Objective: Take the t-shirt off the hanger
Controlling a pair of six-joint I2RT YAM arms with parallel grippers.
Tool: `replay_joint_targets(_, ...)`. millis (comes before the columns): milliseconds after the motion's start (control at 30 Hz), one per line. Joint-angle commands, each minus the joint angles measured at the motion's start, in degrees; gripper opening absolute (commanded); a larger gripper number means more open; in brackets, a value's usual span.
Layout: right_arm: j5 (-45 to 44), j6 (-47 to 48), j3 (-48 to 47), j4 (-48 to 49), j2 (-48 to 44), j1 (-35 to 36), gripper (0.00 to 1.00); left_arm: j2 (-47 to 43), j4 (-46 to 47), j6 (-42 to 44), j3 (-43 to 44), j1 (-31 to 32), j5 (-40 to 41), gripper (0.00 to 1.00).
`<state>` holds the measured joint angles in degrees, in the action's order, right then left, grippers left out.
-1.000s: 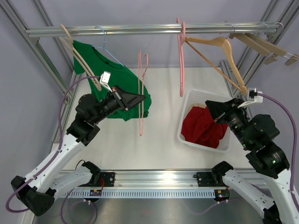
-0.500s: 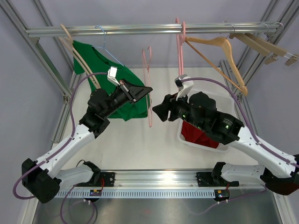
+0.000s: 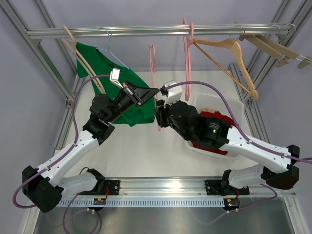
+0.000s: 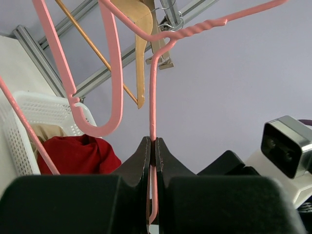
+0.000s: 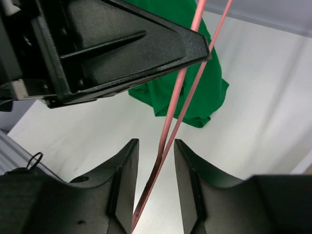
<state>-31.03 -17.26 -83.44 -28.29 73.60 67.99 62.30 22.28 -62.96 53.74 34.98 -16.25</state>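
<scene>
A green t-shirt [image 3: 97, 61] hangs on a thin blue hanger [image 3: 109, 44] at the left of the rail; it also shows in the right wrist view [image 5: 195, 73]. My left gripper [image 3: 157, 91] is shut on a bare thin pink wire hanger [image 3: 154, 73], with the wire pinched between its tips [image 4: 153, 144]. Lower down on that wire, my right gripper [image 3: 158, 117] stands open. The hanger's two pink wires [image 5: 178, 92] run between its fingers [image 5: 155, 151] without being pinched.
A white basket [image 3: 237, 108] at the right holds a red garment [image 3: 217, 119]. On the metal rail [image 3: 146, 31] hang a thick pink hanger [image 3: 187, 53] and wooden hangers [image 3: 229, 48]. Frame posts stand at both sides.
My right arm swung left from the basket to the pink wire hanger, and its open jaws now straddle the lower wires. My left gripper carried the hanger slightly right.
</scene>
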Motion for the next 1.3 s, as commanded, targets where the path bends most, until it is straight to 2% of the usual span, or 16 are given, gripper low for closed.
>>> replay_joint_targets(0, -10.5, 1.3, -3.3, -2.5, 1.0, 1.9, 0.26, -1.9, 5.4, 0.2, -0.2, 0.3, 1.7, 0.0)
replay_joint_targets(100, -14.6, 0.5, -3.0, -2.6, 0.6, 2.4, 0.03, -2.2, 4.4, 0.3, -0.9, 0.3, 0.9, 0.0)
replay_joint_targets(133, -14.7, 0.4, -2.9, -2.8, 0.4, 2.5, 0.0, -2.4, 4.1, 0.5, -1.0, 0.2, 0.6, 0.03)
replay_joint_targets(167, -14.9, 0.2, -2.6, -3.0, 0.2, 2.4, 0.0, -2.6, 3.7, 0.6, -1.3, 0.3, 0.3, 0.13)
replay_joint_targets(267, -15.5, 0.2, -2.6, -4.3, -0.4, 2.4, 0.0, -4.7, 1.1, 3.0, -1.5, 0.2, -1.7, 0.35)
replay_joint_targets(300, -15.6, 0.1, -2.6, -5.2, -0.6, 2.4, 0.0, -5.7, -0.1, 3.9, -1.4, 0.2, -1.9, 0.49)
replay_joint_targets(367, -16.5, 0.2, -3.1, -6.3, -0.7, 2.3, 0.0, -9.5, -5.0, 7.2, -1.1, 0.3, -1.8, 0.61)
replay_joint_targets(400, -17.2, 0.2, -3.2, -7.6, -0.6, 2.4, 0.0, -11.0, -7.0, 8.2, -1.0, 0.2, -1.4, 0.71)
replay_joint_targets(533, -14.7, 0.6, -3.4, -8.9, -0.5, -0.2, 0.0, -19.0, -18.7, 14.3, 1.0, 0.2, -1.2, 0.88)
replay_joint_targets(600, -13.3, 1.1, -3.2, -8.3, -0.1, -3.5, 0.0, -23.7, -22.6, 19.0, 1.8, 0.3, -1.0, 0.93)
replay_joint_targets(633, -12.4, 1.9, -3.4, -8.2, 0.2, -4.6, 0.0, -25.2, -28.8, 20.9, 2.3, 0.2, -0.7, 0.97)
replay_joint_targets(767, -11.1, 4.6, -5.7, -6.3, 1.5, -7.9, 0.0, -32.1, -41.1, 29.0, 3.9, 0.2, 0.0, 0.99)
replay_joint_targets(900, -11.0, 7.1, -9.2, -5.9, 4.0, -10.2, 0.0, -41.4, -51.1, 34.9, 1.6, 0.3, -0.2, 0.99)
replay_joint_targets(1100, -7.4, 8.6, -14.2, -5.9, 9.0, -12.9, 0.0, -51.6, -56.7, 38.4, -5.8, 0.3, 1.3, 0.99)
replay_joint_targets(1267, -6.2, 8.4, -17.4, -5.4, 14.8, -15.0, 0.0, -57.4, -57.2, 40.2, -9.5, 0.2, 2.7, 0.99)
